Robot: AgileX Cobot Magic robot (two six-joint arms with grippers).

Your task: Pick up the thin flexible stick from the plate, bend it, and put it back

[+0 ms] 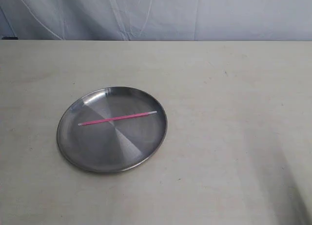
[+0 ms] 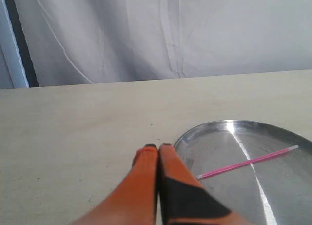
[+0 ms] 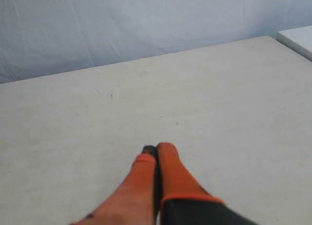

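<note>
Beige table (image 1: 234, 152) before a white cloth backdrop; I see the plate (image 1: 92, 156) carrying the thin flexible stick (image 1: 117, 118), lying straight; left claw (image 2: 159, 147) pinched closed beside its rim; right claw (image 3: 156, 148) closed, empty.

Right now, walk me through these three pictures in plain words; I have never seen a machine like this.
This is a two-armed robot; each arm ends in an orange gripper, a two-fingered pincer. One picture comes from a camera off the arms, looking at a pale table. On it sits a round steel plate with a thin pink stick lying straight across it. The other two pictures come from cameras on the wrists. One shows the left gripper, shut and holding nothing, near the plate's rim. The other shows the right gripper, also shut and holding nothing, over bare tabletop.
</note>
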